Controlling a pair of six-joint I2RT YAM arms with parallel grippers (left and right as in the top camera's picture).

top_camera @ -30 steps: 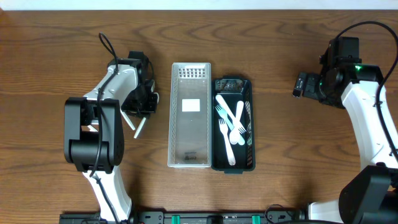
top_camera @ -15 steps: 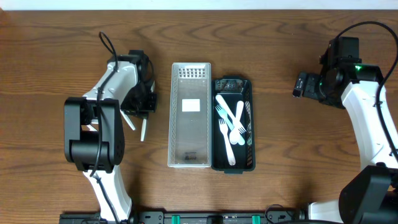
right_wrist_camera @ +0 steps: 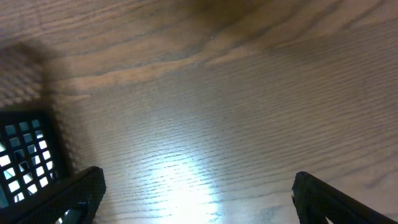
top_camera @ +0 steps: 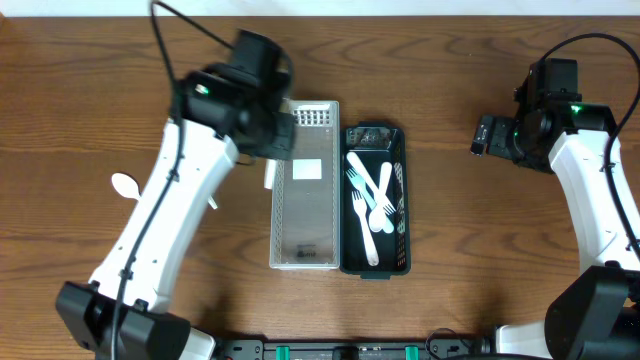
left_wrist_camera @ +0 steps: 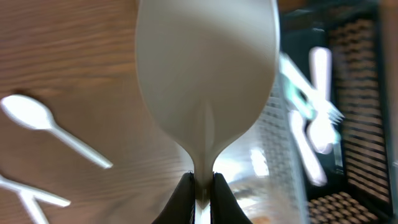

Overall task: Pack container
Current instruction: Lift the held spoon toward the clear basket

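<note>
Brown wooden table [top_camera: 450, 250]; 1 spoon up in the air at the trays.
My left gripper [left_wrist_camera: 202, 185], low over the wood 1 second ago, has swung up to the silver tray [top_camera: 276, 220], jaws pinched narrow on the white spoon [left_wrist_camera: 205, 81]; it looks ready to go in; 2 loose spoons wait at left; my right gripper [right_wrist_camera: 199, 193] hangs wide, apart from the black tray [top_camera: 405, 215] of white cutlery [top_camera: 370, 225].

— Overhead?
— Straight down from above the table [top_camera: 460, 280], black basket [top_camera: 406, 215] near centre.
— Wrists?
— Both close, angled down: left from the basket's left, right from its right. All show it.
</note>
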